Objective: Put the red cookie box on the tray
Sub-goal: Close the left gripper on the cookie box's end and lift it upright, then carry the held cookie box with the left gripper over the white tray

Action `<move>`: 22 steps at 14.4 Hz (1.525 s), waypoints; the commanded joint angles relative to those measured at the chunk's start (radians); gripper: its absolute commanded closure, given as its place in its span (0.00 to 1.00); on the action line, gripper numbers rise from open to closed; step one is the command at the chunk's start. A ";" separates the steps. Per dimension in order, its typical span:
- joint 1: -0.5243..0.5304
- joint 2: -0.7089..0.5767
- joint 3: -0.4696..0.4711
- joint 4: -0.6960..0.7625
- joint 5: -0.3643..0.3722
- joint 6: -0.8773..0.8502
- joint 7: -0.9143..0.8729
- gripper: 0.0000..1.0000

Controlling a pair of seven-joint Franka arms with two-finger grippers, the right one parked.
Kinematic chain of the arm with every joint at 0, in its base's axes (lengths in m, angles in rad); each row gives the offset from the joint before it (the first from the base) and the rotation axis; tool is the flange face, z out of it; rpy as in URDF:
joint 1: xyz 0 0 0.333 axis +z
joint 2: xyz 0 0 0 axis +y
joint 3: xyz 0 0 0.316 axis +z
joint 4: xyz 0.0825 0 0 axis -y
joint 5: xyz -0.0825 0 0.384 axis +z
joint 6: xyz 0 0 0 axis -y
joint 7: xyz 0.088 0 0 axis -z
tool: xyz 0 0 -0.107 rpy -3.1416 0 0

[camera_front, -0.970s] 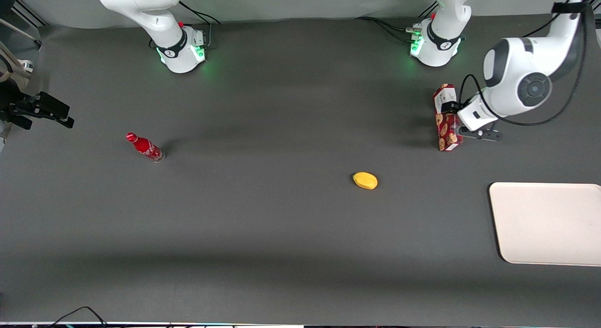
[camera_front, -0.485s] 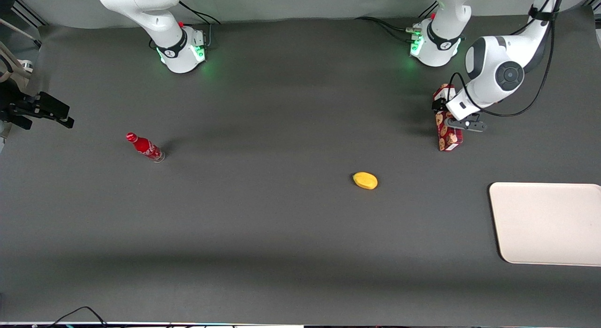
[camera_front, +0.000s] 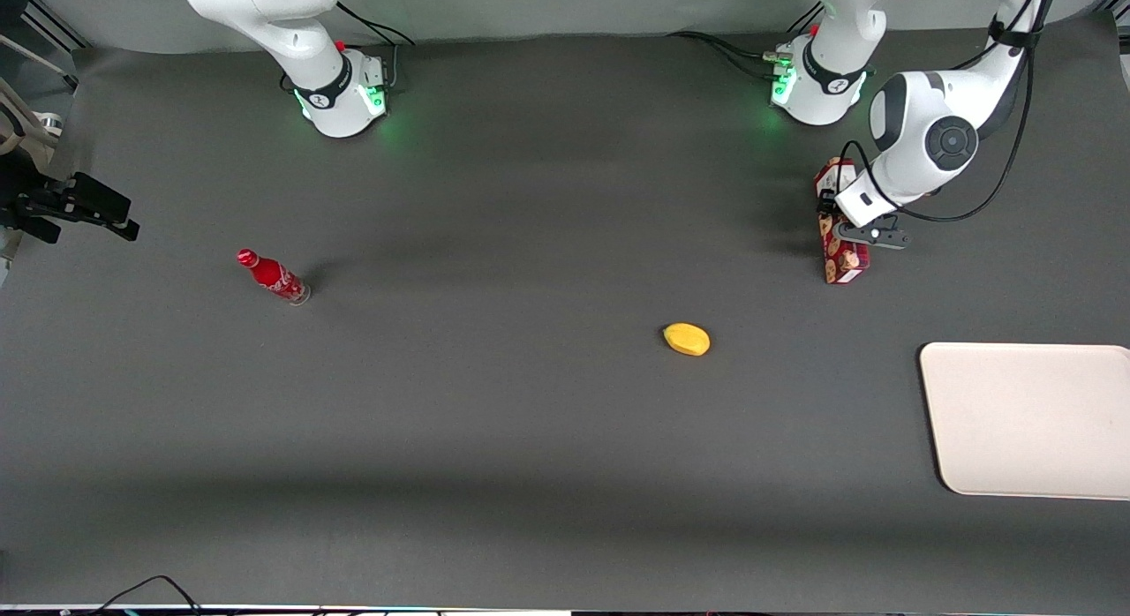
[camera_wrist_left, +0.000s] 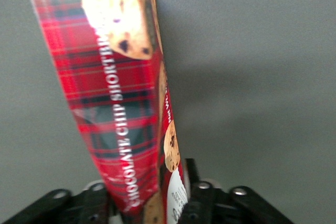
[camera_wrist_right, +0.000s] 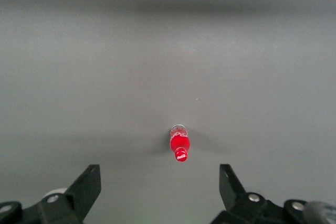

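The red cookie box is a narrow dark-red plaid carton with tan cookies. It lies on its side on the dark table close to the working arm's base. My left gripper reaches it from the side, and its fingers sit against both sides of the upper part, shut on it. In the left wrist view the box runs out from between the fingers, with its white label at the gripped end. The cream-white tray lies flat, nearer to the front camera than the box, at the working arm's end of the table.
A yellow lemon-like fruit lies on the table between the box and the middle, nearer to the camera. A small red bottle lies toward the parked arm's end; it also shows in the right wrist view.
The left arm's wrist swung in toward the box and the gripper settled around its upper part. The box has stayed in place.
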 commanded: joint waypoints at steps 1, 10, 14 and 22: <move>-0.004 -0.026 0.002 -0.038 -0.015 0.030 0.021 1.00; 0.013 -0.038 0.012 0.157 -0.067 -0.250 0.010 1.00; 0.013 0.003 0.093 0.454 -0.063 -0.459 -0.002 1.00; 0.019 0.501 0.327 1.250 0.014 -0.593 0.234 1.00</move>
